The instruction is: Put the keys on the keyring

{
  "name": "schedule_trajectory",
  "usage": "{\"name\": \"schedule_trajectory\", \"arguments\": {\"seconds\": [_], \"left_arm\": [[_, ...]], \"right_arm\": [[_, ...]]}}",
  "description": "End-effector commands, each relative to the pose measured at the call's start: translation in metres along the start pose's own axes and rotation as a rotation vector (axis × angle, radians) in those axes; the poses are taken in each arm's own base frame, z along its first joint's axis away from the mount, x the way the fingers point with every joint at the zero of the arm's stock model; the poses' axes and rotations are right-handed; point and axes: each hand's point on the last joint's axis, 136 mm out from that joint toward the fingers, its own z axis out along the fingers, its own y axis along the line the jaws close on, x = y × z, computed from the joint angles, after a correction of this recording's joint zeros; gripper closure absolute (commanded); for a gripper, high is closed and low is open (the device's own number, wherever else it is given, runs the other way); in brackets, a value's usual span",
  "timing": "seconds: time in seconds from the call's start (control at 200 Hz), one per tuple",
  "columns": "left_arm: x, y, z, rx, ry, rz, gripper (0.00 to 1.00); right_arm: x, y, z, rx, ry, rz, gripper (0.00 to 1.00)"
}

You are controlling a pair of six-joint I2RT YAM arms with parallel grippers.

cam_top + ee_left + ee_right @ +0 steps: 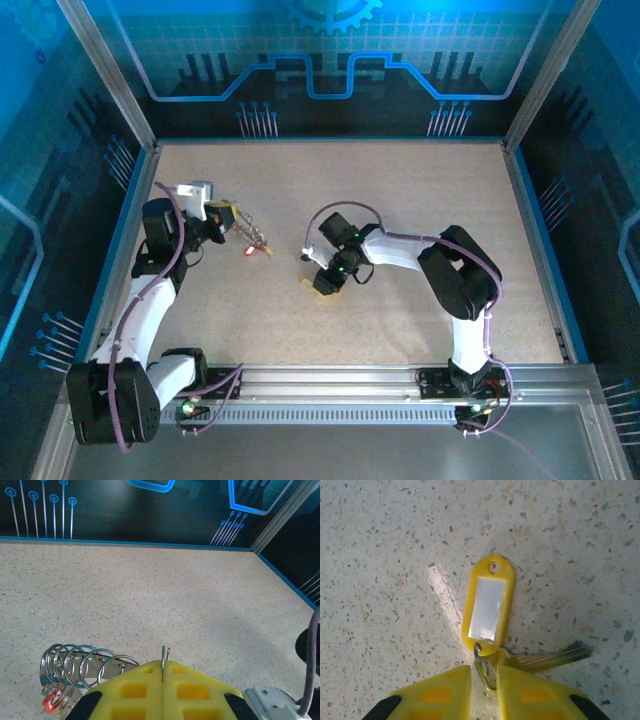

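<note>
Blue printed wall panels [320, 60] with circuit-line patterns closed in the workspace on three sides, framed by slanted aluminium posts. Below them lay the bench [400, 190], a beige surface flecked with dark specks, edged in blue along the sides and finished at the near edge by an aluminium rail [340, 378] where both arms were bolted. From above, the left arm [140, 300] reached up the left side of the bench and the right arm [450, 270] bent in toward the middle. The left end effector [225, 218] sat near the left edge; in its wrist view the yellow fingers [140, 685] were pressed together on the keyring [165, 655], which stood edge-on as a thin silvery line rising out of the seam between them. Just to its left a row of bright wire loops [80, 665] fanned out above the bench, with a red tag [50, 700] hanging low beside them. The right end effector [325, 280] pointed down at the middle of the bench, well apart from the left one. In its wrist view the two yellow fingers [440, 692] stood a narrow gap apart, with a small ring [487, 672] lying in that gap; whether they pinched it could not be told. A yellow tag [487, 607] with a pale window lay flat on the bench just beyond the fingers, joined to that ring, and a brass-coloured key [550, 657] stretched away to the right from the same ring.
</note>
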Motion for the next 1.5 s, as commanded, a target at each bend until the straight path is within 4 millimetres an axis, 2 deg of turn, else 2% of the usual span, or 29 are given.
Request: {"name": "schedule_trajectory", "arguments": {"seconds": [0.0, 0.23, 0.785, 0.93, 1.041, 1.091, 1.261, 1.496], "left_arm": [[-0.03, -0.017, -0.007, 0.045, -0.072, 0.076, 1.0], [-0.03, -0.018, -0.007, 0.05, -0.073, 0.076, 1.0], [-0.029, -0.021, -0.008, 0.047, -0.071, 0.088, 1.0], [-0.03, -0.022, -0.008, 0.051, -0.071, 0.09, 1.0], [-0.028, -0.021, -0.008, 0.043, -0.069, 0.093, 1.0], [-0.028, -0.022, -0.008, 0.047, -0.069, 0.095, 1.0], [-0.028, -0.025, -0.008, 0.055, -0.068, 0.113, 1.0], [-0.022, -0.058, -0.007, 0.167, -0.045, 0.249, 1.0]], "right_arm": [[-0.008, 0.011, 0.001, -0.033, -0.03, -0.043, 0.73], [-0.013, 0.008, 0.001, -0.017, -0.047, -0.052, 0.69], [0.003, 0.015, 0.006, -0.028, -0.01, -0.055, 0.79], [0.003, 0.014, 0.006, -0.017, -0.009, -0.062, 0.86], [-0.001, 0.016, 0.003, -0.02, -0.03, -0.065, 0.96], [-0.003, 0.018, 0.0, -0.021, -0.041, -0.074, 1.0], [-0.013, 0.023, -0.017, -0.002, -0.123, -0.095, 1.0], [-0.028, 0.03, -0.059, 0.03, -0.286, -0.128, 1.0]]}}
